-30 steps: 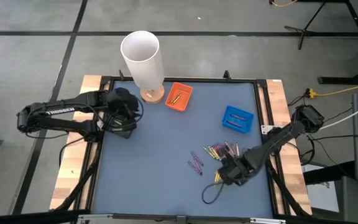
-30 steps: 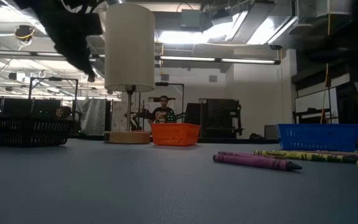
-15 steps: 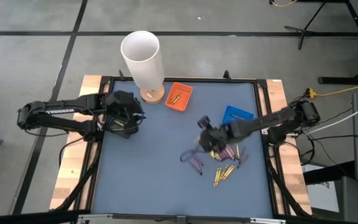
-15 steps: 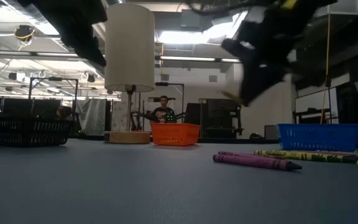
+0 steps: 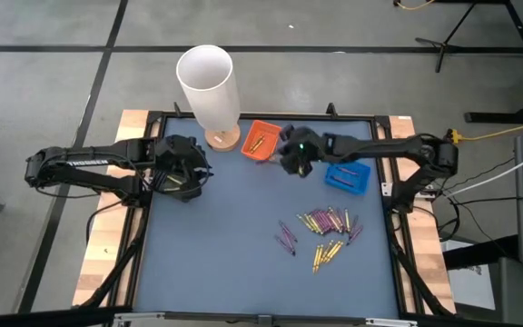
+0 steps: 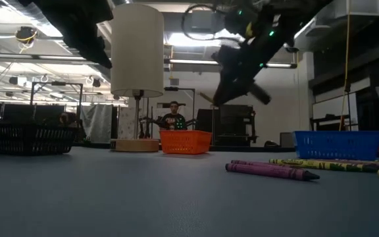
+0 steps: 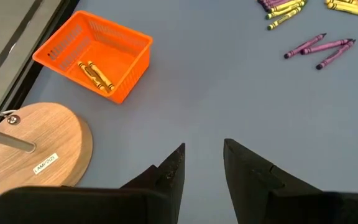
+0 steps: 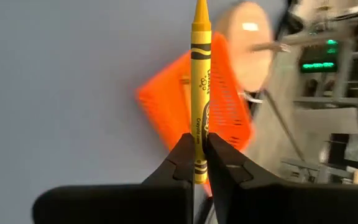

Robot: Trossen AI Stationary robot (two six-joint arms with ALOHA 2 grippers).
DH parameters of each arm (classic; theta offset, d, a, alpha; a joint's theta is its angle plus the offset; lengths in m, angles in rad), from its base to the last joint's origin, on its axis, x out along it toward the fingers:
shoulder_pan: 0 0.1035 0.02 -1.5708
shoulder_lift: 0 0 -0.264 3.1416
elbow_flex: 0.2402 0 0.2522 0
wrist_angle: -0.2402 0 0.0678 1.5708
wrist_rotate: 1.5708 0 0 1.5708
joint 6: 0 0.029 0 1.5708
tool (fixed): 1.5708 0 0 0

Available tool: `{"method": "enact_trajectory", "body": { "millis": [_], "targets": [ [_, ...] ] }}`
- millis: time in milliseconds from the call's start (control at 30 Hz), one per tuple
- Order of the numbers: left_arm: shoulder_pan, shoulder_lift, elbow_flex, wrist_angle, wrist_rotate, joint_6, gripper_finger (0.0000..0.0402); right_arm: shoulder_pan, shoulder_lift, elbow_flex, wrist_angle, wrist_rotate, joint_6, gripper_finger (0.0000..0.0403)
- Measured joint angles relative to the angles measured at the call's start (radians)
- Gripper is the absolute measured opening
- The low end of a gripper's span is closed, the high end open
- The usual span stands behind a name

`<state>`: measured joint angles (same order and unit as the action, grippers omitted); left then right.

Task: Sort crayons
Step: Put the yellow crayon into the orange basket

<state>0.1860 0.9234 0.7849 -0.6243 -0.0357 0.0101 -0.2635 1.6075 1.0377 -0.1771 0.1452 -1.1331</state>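
A slim yellow paper-wrapped crayon (image 8: 200,81) is clamped in the right tool (image 8: 199,163), held above the smooth blue-grey desk (image 5: 225,236) beside the orange mesh tray (image 5: 262,141). Thin purple and yellow crayons (image 5: 327,227) are scattered near the blue mesh tray (image 5: 348,173). The left tool (image 7: 201,163), its fingers slightly parted and empty, is seen near the round wooden lamp base (image 7: 39,146).

Blue-grey table (image 5: 225,236) — on it an orange tray (image 5: 261,141), a blue tray (image 5: 347,173), a lamp base (image 5: 223,138), and loose crayons (image 5: 325,232) scattered near the right side.
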Motion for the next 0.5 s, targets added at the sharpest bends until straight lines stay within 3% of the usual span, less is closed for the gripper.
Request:
{"method": "enact_trajectory", "body": {
  "millis": [267,500],
  "targets": [
    [0.001,0.001,0.0,0.044,-0.002,-0.001,0.0094,-0.118,0.131,0.0,0.201,-0.025,-0.178,0.0021],
    [-0.003,0.0,0.0,0.087,-0.006,-0.001,0.0094,-0.144,0.198,0.0,0.324,0.012,-0.184,0.0021]
  ]
}}
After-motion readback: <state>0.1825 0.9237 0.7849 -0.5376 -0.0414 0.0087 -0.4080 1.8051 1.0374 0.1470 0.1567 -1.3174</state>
